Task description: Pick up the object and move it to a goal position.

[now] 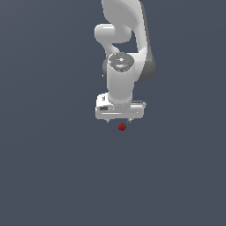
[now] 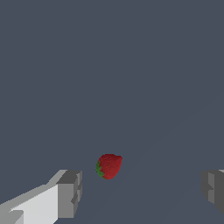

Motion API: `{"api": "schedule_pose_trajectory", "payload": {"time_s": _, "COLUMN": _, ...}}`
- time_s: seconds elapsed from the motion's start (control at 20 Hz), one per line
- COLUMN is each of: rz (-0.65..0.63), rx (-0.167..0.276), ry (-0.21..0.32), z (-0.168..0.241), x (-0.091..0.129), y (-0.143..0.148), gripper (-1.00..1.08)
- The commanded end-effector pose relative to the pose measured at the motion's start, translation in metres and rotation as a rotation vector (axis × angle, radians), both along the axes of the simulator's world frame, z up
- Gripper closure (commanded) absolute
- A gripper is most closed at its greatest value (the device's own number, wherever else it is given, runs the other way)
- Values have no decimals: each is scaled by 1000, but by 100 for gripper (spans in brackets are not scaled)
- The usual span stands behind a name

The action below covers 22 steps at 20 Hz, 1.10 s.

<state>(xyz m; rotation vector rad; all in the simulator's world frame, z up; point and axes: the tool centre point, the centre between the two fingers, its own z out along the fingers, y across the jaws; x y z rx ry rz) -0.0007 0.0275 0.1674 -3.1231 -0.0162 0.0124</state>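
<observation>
A white robot arm reaches down over a plain dark grey surface. Its hand points straight down, and only the stubs of the two fingers show below the white palm in the exterior view.

The wrist view shows the hand spread wide: one grey fingertip on one side, the other at the far edge of the picture, with a broad gap between them. It holds nothing.

The object, a tiny dark red strawberry with a green tip, sits just below the hand. In the wrist view the strawberry lies within the gap but nearer to one finger than the other, and a little ahead of the fingertips. It touches neither finger. It seems to rest on the surface, though no shadow confirms this.

As a judgement, the task is at an early stage. The hand is roughly lined up above the strawberry, yet the grasp is not made. Lowering, closing, lifting and carrying all remain. No goal marker shows in either view, so where the strawberry must end up cannot be told.
</observation>
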Motion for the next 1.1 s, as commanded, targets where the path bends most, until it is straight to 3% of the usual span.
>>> {"api": "schedule_pose_trajectory", "payload": {"time_s": 0.0, "rz": 0, "rx": 0, "ry": 0, "z": 0, "x": 0, "y": 0, "gripper": -92}}
{"api": "schedule_pose_trajectory", "payload": {"time_s": 0.5, "rz": -89, "rx": 13, "ry": -1, "z": 0, "x": 4, "y": -28, "gripper": -92}}
{"api": "schedule_pose_trajectory", "payload": {"time_s": 1.05, "rz": -1, "rx": 7, "ry": -1, "z": -6, "x": 1, "y": -25, "gripper": -92}}
